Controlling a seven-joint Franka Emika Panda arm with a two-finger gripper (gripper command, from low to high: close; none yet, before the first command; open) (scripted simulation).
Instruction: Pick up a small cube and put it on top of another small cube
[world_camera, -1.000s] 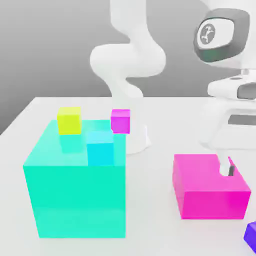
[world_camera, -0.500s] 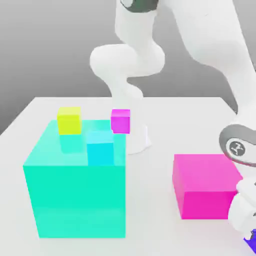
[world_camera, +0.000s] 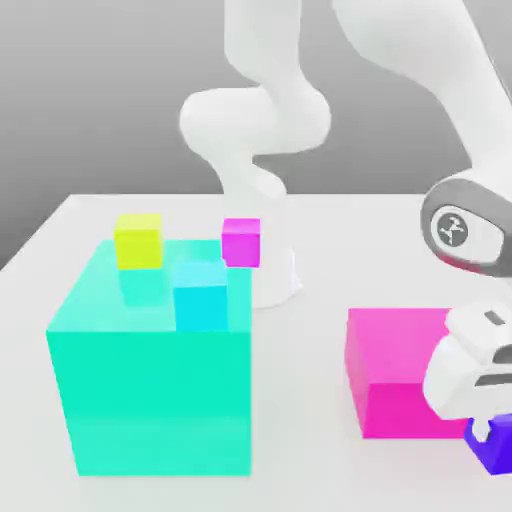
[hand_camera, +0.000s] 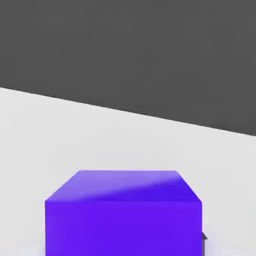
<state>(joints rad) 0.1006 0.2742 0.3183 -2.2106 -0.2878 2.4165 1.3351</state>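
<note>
The small cube (world_camera: 495, 456), a glossy indigo-purple one, sits at the exterior view's lower right corner, just right of the big magenta block (world_camera: 392, 372). My gripper (world_camera: 489, 437) comes down on it from above and is shut on it. In the hand view the small cube (hand_camera: 123, 214) looms close, with the white table behind it. A small magenta cube (world_camera: 241, 242) stands near the arm's base. A small yellow cube (world_camera: 138, 240) and a small cyan cube (world_camera: 201, 295) rest on top of the big teal block (world_camera: 150, 400).
The arm's white base (world_camera: 262, 272) rises behind the teal block. The table's edge (world_camera: 30, 245) slants along the exterior view's left. Open tabletop (world_camera: 300, 420) lies between the teal and magenta blocks.
The hand came down at the lower right and closed on the indigo cube. The cube now sits slightly higher and further left than before.
</note>
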